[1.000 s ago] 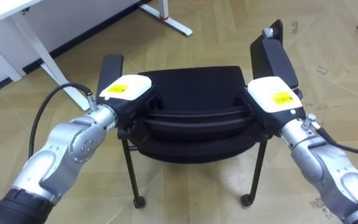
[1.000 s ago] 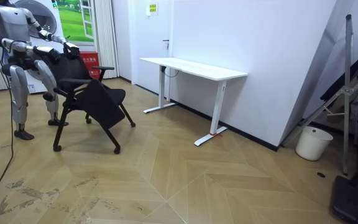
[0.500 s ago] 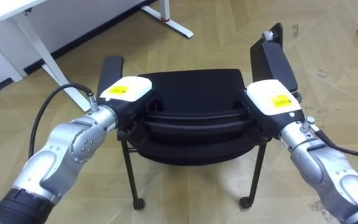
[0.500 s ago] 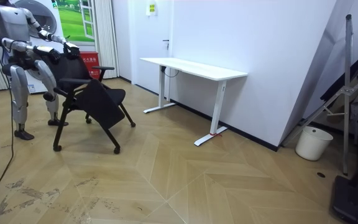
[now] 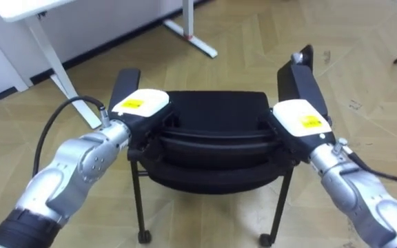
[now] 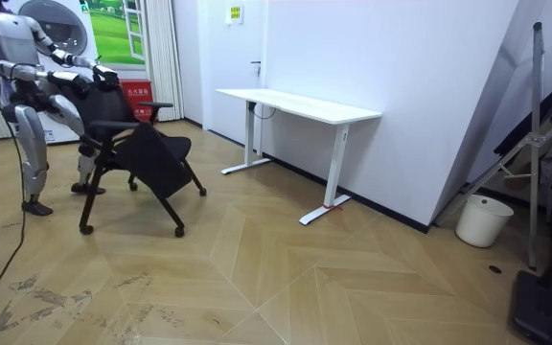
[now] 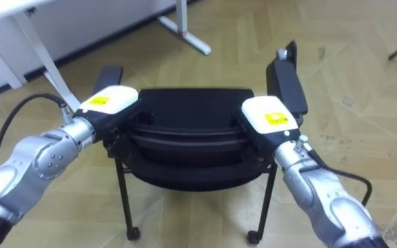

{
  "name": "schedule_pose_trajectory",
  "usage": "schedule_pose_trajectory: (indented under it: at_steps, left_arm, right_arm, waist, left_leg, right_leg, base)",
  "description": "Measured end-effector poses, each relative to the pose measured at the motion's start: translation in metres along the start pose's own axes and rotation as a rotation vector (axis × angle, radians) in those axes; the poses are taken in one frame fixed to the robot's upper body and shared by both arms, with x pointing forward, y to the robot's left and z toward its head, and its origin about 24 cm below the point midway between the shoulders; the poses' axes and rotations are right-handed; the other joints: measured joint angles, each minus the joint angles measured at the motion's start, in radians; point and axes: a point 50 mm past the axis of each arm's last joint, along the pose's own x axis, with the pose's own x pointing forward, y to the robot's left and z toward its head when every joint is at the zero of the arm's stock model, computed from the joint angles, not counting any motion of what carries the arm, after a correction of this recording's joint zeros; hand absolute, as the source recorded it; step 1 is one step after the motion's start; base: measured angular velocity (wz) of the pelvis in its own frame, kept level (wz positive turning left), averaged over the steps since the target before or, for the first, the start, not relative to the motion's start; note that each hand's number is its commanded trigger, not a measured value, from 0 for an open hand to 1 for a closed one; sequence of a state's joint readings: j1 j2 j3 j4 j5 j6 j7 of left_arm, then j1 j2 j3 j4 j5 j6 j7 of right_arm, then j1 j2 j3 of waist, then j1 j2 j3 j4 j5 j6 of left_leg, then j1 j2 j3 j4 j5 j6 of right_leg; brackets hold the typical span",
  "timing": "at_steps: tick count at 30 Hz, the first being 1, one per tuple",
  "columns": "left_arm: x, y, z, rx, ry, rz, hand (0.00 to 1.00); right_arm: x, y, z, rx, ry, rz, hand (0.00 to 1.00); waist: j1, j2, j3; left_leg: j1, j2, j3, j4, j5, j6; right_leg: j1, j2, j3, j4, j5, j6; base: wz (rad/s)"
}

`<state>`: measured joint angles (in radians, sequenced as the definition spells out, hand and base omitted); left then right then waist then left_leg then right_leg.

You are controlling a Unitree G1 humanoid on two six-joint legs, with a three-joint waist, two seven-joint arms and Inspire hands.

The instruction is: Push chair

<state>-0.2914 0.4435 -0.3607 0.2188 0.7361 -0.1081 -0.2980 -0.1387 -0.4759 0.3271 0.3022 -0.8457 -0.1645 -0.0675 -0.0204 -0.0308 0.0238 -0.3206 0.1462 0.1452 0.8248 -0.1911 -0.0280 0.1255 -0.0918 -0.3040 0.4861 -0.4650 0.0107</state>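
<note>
A black chair [image 5: 216,103] on castors stands right in front of me, its seat facing away and its backrest [image 5: 212,148] nearest me. My left hand [image 5: 140,103] is curled over the backrest's left top corner. My right hand [image 5: 298,117] is curled over the right top corner. Both armrests [image 5: 302,76] stick out beyond the hands. In the room view I stand behind the chair [image 6: 147,158] at the far left, both arms stretched out to it.
A white desk [image 6: 300,103] on white legs stands along the wall ahead, its foot [image 5: 195,38] on the floor just past the chair. A white bucket [image 6: 475,220] and folded dark equipment [image 6: 544,144] are at the room view's right. Open wooden floor lies between.
The chair has rolled slightly toward the room view's left and I have shifted with it. Both hands keep their hold on the backrest.
</note>
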Motion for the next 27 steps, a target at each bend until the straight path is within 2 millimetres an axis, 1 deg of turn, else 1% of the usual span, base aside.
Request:
schedule_pose_trajectory:
  at_steps: [1, 2, 3, 4, 5, 6, 7, 8, 9, 10, 11, 12, 13, 14, 15, 16, 17, 18, 19, 20, 21, 22, 24, 25, 26, 27]
  left_arm:
    - [-0.001, -0.002, -0.001, -0.012, 0.001, -0.005, 1.0]
    - [-0.001, -0.003, -0.001, -0.02, 0.0, -0.008, 1.0]
    - [-0.002, -0.004, -0.001, -0.026, 0.0, -0.01, 1.0]
    - [-0.002, -0.005, -0.002, -0.031, 0.001, -0.011, 1.0]
    - [-0.003, -0.006, -0.002, -0.039, -0.002, -0.01, 1.0]
    - [-0.002, -0.005, 0.001, -0.047, -0.012, -0.002, 1.0]
    - [-0.002, -0.005, 0.002, -0.05, -0.017, 0.0, 1.0]
    - [-0.003, -0.005, 0.002, -0.046, -0.021, -0.004, 1.0]
    - [-0.004, -0.006, 0.001, -0.049, -0.022, -0.009, 1.0]
    - [-0.004, -0.005, 0.0, -0.051, -0.027, -0.015, 1.0]
    - [-0.005, -0.005, 0.001, -0.05, -0.031, -0.013, 1.0]
    - [-0.005, -0.004, 0.0, -0.049, -0.029, -0.006, 1.0]
    - [-0.005, -0.004, 0.0, -0.048, -0.028, -0.003, 1.0]
    - [-0.005, -0.003, 0.0, -0.048, -0.028, 0.0, 1.0]
    - [-0.005, -0.003, 0.0, -0.049, -0.031, 0.0, 1.0]
    - [-0.005, -0.003, 0.0, -0.049, -0.032, 0.0, 1.0]
    - [-0.004, -0.005, 0.001, -0.049, -0.034, -0.007, 1.0]
    - [-0.004, -0.007, 0.002, -0.046, -0.037, -0.017, 1.0]
    - [-0.004, -0.008, 0.003, -0.043, -0.039, -0.021, 1.0]
    - [-0.004, -0.008, 0.003, -0.039, -0.04, -0.022, 1.0]
    - [-0.004, -0.008, 0.002, -0.034, -0.039, -0.022, 1.0]
    - [-0.004, -0.008, 0.002, -0.034, -0.038, -0.022, 1.0]
    - [-0.004, -0.009, 0.001, -0.037, -0.035, -0.029, 1.0]
    - [-0.004, -0.01, 0.001, -0.037, -0.036, -0.031, 1.0]
    - [-0.004, -0.011, 0.0, -0.037, -0.037, -0.037, 1.0]
    - [-0.004, -0.013, 0.0, -0.037, -0.04, -0.045, 1.0]
  right_arm:
    - [0.0, 0.001, 0.0, 0.008, -0.002, 0.007, 1.0]
    - [0.0, 0.001, 0.0, 0.008, -0.004, 0.009, 1.0]
    - [0.0, 0.0, 0.0, 0.004, -0.006, 0.006, 1.0]
    - [0.0, 0.0, 0.0, 0.004, -0.007, 0.006, 1.0]
    - [-0.001, -0.002, -0.001, -0.006, -0.011, 0.002, 1.0]
    - [-0.003, -0.007, -0.003, -0.025, -0.015, -0.006, 1.0]
    - [-0.004, -0.009, -0.004, -0.034, -0.016, -0.01, 1.0]
    - [-0.005, -0.009, -0.004, -0.036, -0.019, -0.019, 1.0]
    - [-0.006, -0.007, -0.004, -0.032, -0.019, -0.016, 1.0]
    - [-0.008, -0.006, -0.003, -0.029, -0.021, -0.019, 1.0]
    - [-0.009, -0.005, -0.003, -0.026, -0.022, -0.029, 1.0]
    - [-0.009, -0.005, -0.002, -0.024, -0.023, -0.041, 1.0]
    - [-0.008, -0.006, -0.002, -0.024, -0.024, -0.044, 1.0]
    - [-0.007, -0.007, -0.002, -0.025, -0.026, -0.044, 1.0]
    - [-0.007, -0.007, -0.003, -0.018, -0.023, -0.041, 1.0]
    - [-0.008, -0.006, -0.004, -0.015, -0.022, -0.038, 1.0]
    - [-0.009, -0.003, -0.004, -0.008, -0.018, -0.03, 1.0]
    - [-0.012, 0.001, -0.005, -0.001, -0.012, -0.024, 1.0]
    - [-0.013, 0.002, -0.005, 0.004, -0.009, -0.021, 1.0]
    - [-0.015, 0.006, -0.005, 0.013, -0.004, -0.017, 1.0]
    - [-0.015, 0.008, -0.005, 0.022, 0.0, -0.014, 1.0]
    - [-0.015, 0.008, -0.004, 0.025, 0.0, -0.013, 1.0]
    - [-0.015, 0.011, -0.005, 0.03, 0.003, -0.004, 1.0]
    - [-0.015, 0.012, -0.004, 0.031, 0.003, -0.003, 1.0]
    - [-0.016, 0.014, -0.004, 0.035, 0.005, 0.003, 1.0]
    - [-0.017, 0.015, -0.005, 0.038, 0.003, 0.009, 1.0]
  waist:
    - [0.003, 0.001, 0.0004]
    - [0.003, 0.006, 0.0011]
    - [0.003, 0.018, 0.0014]
    - [0.003, 0.021, -0.0001]
    - [-0.004, 0.022, -0.0019]
    - [-0.011, 0.025, -0.004]
    - [-0.01, 0.034, -0.0109]
    - [0.006, 0.034, -0.0121]
    - [0.016, 0.024, -0.0148]
    - [0.024, 0.015, -0.0164]
    - [0.023, 0.009, -0.0172]
    - [0.024, 0.008, -0.0166]
    - [0.025, 0.008, -0.0165]
    - [0.02, 0.009, -0.0161]
    - [0.014, 0.008, -0.0153]
    - [0.008, 0.007, -0.0139]
    - [0.001, 0.008, -0.0124]
    - [-0.002, 0.014, -0.0093]
    - [-0.007, 0.017, -0.0084]
    - [-0.009, 0.025, -0.0046]
    - [-0.013, 0.026, -0.0042]
    - [-0.018, 0.028, -0.0025]
    - [-0.027, 0.035, 0.002]
    - [-0.028, 0.036, 0.0032]
    - [-0.029, 0.038, 0.0046]
    - [-0.031, 0.039, 0.0051]
  left_leg:
    - [-0.003, 0.017, 0.004, 0.026, 0.0, 0.0]
    - [-0.01, 0.03, 0.0, 0.045, 0.001, 0.002]
    - [-0.033, 0.038, -0.007, 0.07, 0.005, 0.009]
    - [-0.041, 0.034, -0.01, 0.065, 0.001, 0.01]
    - [-0.044, 0.003, -0.009, 0.002, -0.008, 0.011]
    - [-0.047, -0.042, -0.005, -0.1, -0.005, 0.013]
    - [-0.042, -0.061, -0.005, -0.155, 0.0, 0.013]
    - [-0.025, -0.097, -0.009, -0.221, 0.029, 0.047]
    - [-0.01, -0.109, -0.006, -0.234, 0.031, 0.047]
    - [0.012, -0.12, 0.009, -0.239, 0.024, 0.058]
    - [0.021, -0.13, 0.024, -0.241, 0.01, 0.07]
    - [0.028, -0.136, 0.041, -0.237, -0.009, 0.081]
    - [0.031, -0.141, 0.048, -0.235, -0.017, 0.087]
    - [0.035, -0.149, 0.062, -0.223, -0.033, 0.1]
    - [0.043, -0.157, 0.06, -0.208, -0.054, 0.111]
    - [0.05, -0.162, 0.06, -0.202, -0.063, 0.116]
    - [0.07, -0.167, 0.06, -0.198, -0.081, 0.126]
    - [0.091, -0.166, 0.057, -0.198, -0.096, 0.133]
    - [0.099, -0.164, 0.054, -0.198, -0.105, 0.136]
    - [0.109, -0.161, 0.045, -0.198, -0.121, 0.147]
    - [0.118, -0.159, 0.042, -0.199, -0.128, 0.15]
    - [0.124, -0.158, 0.042, -0.2, -0.132, 0.155]
    - [0.151, -0.157, 0.042, -0.199, -0.155, 0.163]
    - [0.16, -0.156, 0.041, -0.199, -0.161, 0.164]
    - [0.175, -0.154, 0.042, -0.199, -0.172, 0.163]
    - [0.193, -0.152, 0.041, -0.199, -0.188, 0.157]
  right_leg:
    - [0.003, 0.004, 0.0, 0.022, -0.015, -0.013]
    - [0.002, 0.013, -0.001, 0.035, -0.022, -0.023]
    - [0.002, 0.023, 0.002, 0.041, -0.027, -0.033]
    - [0.003, 0.021, 0.006, 0.051, -0.03, -0.038]
    - [-0.005, 0.016, 0.022, 0.06, -0.037, -0.043]
    - [-0.024, 0.006, 0.04, 0.069, -0.045, -0.038]
    - [-0.031, 0.003, 0.056, 0.068, -0.046, -0.035]
    - [-0.035, -0.011, 0.084, 0.07, -0.049, -0.028]
    - [-0.033, -0.021, 0.098, 0.069, -0.049, -0.019]
    - [-0.026, -0.036, 0.104, 0.059, -0.046, -0.005]
    - [-0.022, -0.052, 0.109, 0.058, -0.046, 0.008]
    - [-0.035, -0.067, 0.111, 0.1, -0.042, 0.02]
    - [-0.05, -0.076, 0.112, 0.144, -0.036, 0.032]
    - [-0.091, -0.103, 0.115, 0.242, -0.012, 0.054]
    - [-0.126, -0.123, 0.127, 0.337, 0.02, 0.059]
    - [-0.142, -0.133, 0.131, 0.382, 0.041, 0.059]
    - [-0.169, -0.146, 0.139, 0.455, 0.1, 0.058]
    - [-0.188, -0.152, 0.141, 0.509, 0.168, 0.058]
    - [-0.2, -0.152, 0.141, 0.53, 0.2, 0.055]
    - [-0.228, -0.15, 0.138, 0.565, 0.223, 0.055]
    - [-0.264, -0.15, 0.134, 0.587, 0.206, 0.062]
    - [-0.283, -0.148, 0.132, 0.591, 0.193, 0.063]
    - [-0.374, -0.126, 0.142, 0.555, 0.164, 0.055]
    - [-0.393, -0.118, 0.144, 0.532, 0.162, 0.055]
    - [-0.422, -0.108, 0.138, 0.463, 0.163, 0.054]
    - [-0.44, -0.096, 0.133, 0.371, 0.168, 0.05]
  base:
    - [0.0]
    - [0.03]
    - [0.03]
    - [0.17]
    - [0.25]
    - [0.16]
    - [-0.32]
    - [-0.58]
    - [-0.54]
    - [-0.28]
    - [-0.22]
    - [-0.21]
    - [-0.17]
    - [-0.04]
    - [0.0]
    - [0.05]
    - [0.0]
    - [-0.03]
    - [-0.11]
    - [-0.07]
    - [0.0]
    - [0.07]
    - [0.02]
    - [0.06]
    - [0.06]
    - [0.04]
